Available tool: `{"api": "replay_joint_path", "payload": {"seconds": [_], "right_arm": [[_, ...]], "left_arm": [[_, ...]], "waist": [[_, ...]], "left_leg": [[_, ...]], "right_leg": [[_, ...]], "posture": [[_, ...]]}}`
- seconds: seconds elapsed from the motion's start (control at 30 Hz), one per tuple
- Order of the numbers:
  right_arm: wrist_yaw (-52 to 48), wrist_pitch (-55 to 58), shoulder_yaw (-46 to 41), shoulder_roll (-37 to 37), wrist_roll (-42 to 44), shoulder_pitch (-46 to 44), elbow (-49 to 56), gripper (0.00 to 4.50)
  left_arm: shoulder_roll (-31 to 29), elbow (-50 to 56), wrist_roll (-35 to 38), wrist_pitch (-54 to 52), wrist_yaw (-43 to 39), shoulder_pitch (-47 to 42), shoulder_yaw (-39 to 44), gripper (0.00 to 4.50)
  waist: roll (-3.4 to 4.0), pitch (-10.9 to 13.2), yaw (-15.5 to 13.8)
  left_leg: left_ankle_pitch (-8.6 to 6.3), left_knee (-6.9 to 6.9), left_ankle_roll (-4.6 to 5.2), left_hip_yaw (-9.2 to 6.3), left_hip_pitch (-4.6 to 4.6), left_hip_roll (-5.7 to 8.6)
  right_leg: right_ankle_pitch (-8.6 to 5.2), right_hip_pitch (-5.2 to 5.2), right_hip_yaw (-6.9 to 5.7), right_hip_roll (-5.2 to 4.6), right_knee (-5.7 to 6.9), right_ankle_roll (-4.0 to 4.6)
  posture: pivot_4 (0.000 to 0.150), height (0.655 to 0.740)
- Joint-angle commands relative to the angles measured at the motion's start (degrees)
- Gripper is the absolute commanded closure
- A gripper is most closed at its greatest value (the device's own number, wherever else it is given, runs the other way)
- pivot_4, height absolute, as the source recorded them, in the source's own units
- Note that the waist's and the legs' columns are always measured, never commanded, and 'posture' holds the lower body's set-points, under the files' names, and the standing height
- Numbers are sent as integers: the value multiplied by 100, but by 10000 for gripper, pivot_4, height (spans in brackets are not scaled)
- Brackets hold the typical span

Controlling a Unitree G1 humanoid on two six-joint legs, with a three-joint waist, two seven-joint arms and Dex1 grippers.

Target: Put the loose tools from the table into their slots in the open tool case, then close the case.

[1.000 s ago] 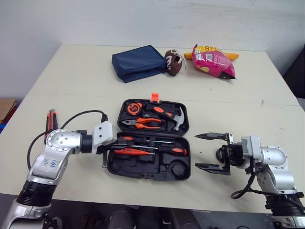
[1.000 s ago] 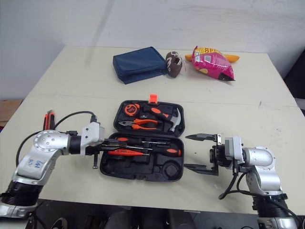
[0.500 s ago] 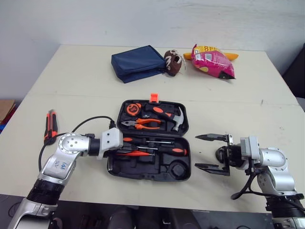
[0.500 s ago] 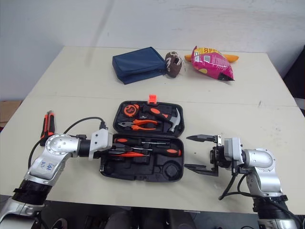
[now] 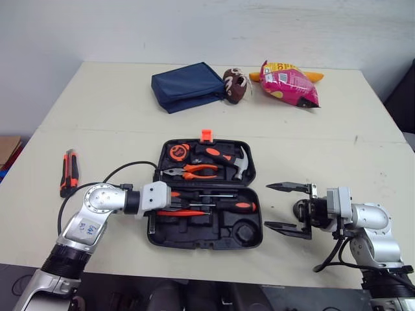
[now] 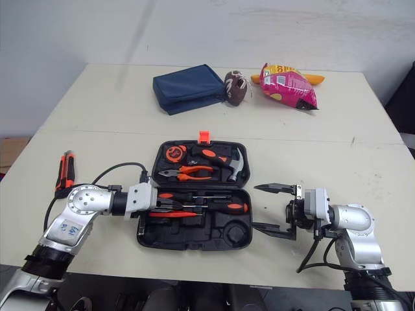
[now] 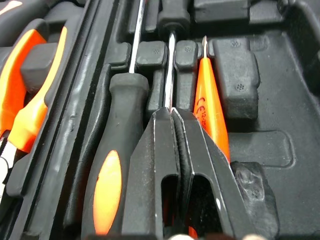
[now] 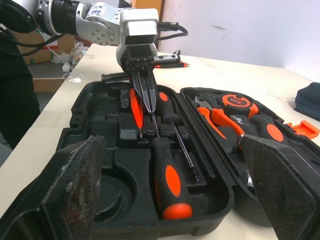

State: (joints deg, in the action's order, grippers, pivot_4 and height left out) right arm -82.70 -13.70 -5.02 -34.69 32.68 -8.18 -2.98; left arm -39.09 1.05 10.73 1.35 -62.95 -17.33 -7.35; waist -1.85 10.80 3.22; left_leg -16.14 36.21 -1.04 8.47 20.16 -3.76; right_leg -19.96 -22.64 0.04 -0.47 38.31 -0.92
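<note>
The open black plastic tool case (image 5: 207,228) lies flat on the pale table (image 5: 117,123), near its front edge, between the two claws. The left claw (image 7: 172,112) reaches into the near half of the case. Its two black fingers are pressed together. Their tips touch the thin metal rod of a screwdriver with a black and orange handle (image 8: 167,185) that lies in its slot, but I cannot tell if they pinch it. The right claw (image 5: 267,206) is spread wide, holds nothing, and hangs just beside the right side of the case. The near half holds three thin tools: that screwdriver, a second black and orange screwdriver (image 7: 117,160) and one slim orange tester (image 7: 210,110). The far half holds one orange tape measure (image 5: 176,152), one pair of orange-handled pliers (image 5: 198,172) and one hammer (image 5: 224,154). One loose orange and black tool (image 5: 69,172) lies on the table, left of the case. At the back lie one blue pouch (image 5: 188,85), one small brown ball (image 5: 235,84) and one pink snack bag (image 5: 288,83). The left wrist view shows the fingertips on the rod up close, and the right wrist view shows the left claw from the front.
</note>
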Motion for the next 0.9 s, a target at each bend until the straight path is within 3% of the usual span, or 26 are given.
{"api": "replay_joint_path", "payload": {"seconds": [0.03,0.27,0.9], "right_arm": [[46,-34,-83,11,50,-49,182,0],[70,-22,-39,48,44,-95,167,0],[22,-57,-55,87,15,-95,86,0]], "left_arm": [[-111,291,403,-176,-101,-22,324,44787],[-236,803,702,-614,-306,263,298,44787],[-207,740,195,-955,-86,435,-52,44787]], "waist": [[0,0,-4],[0,0,0],[0,0,-3]], "left_leg": [[0,0,-1,0,0,0],[1,0,-4,1,3,1],[-1,-2,-1,0,3,1]], "right_leg": [[0,0,0,-1,-1,0],[0,0,0,-2,-5,-1],[1,0,0,-2,-8,-1]], "posture": [[1500,7400],[1500,7400],[1500,7400]]}}
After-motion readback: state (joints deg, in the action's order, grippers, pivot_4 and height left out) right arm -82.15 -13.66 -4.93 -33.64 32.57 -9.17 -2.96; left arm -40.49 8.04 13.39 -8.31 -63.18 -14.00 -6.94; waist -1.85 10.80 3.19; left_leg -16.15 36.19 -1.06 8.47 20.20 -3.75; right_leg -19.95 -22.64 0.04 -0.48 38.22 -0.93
